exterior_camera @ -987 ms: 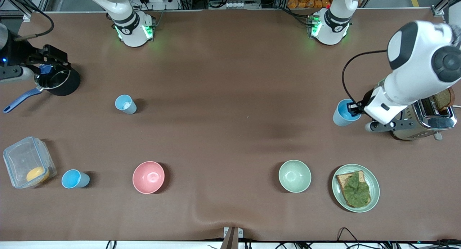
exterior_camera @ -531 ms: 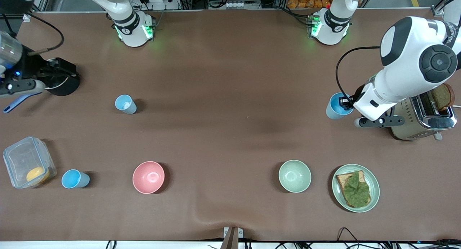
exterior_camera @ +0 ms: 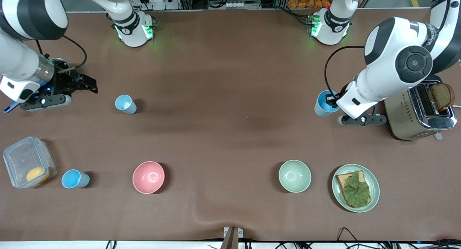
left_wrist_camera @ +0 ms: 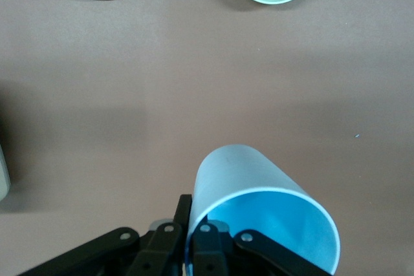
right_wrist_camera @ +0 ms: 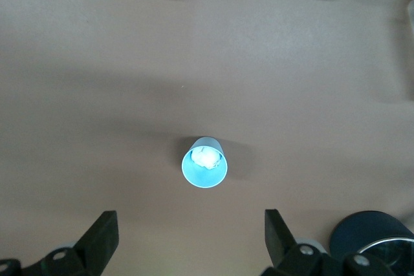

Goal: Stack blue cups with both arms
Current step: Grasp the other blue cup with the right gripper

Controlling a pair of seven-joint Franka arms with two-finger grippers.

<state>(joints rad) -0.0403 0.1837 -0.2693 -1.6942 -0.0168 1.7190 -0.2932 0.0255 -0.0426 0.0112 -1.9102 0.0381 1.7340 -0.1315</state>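
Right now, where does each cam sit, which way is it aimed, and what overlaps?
Front: high across the table, facing both bases; both arms show.
Left wrist: on the left arm, looking down past the left gripper, jaws shut on a held blue cup.
Right wrist: looking down between open right gripper jaws at the cup with white inside.
Shared: both wrist cups appear in front.

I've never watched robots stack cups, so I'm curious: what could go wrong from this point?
The left gripper holds its blue cup by the rim only, one finger inside, so the cup might tilt or slip while carried. The right gripper is open, with the paler cup lined up between its fingers; that cup has something whitish inside, which might stop another cup seating fully.
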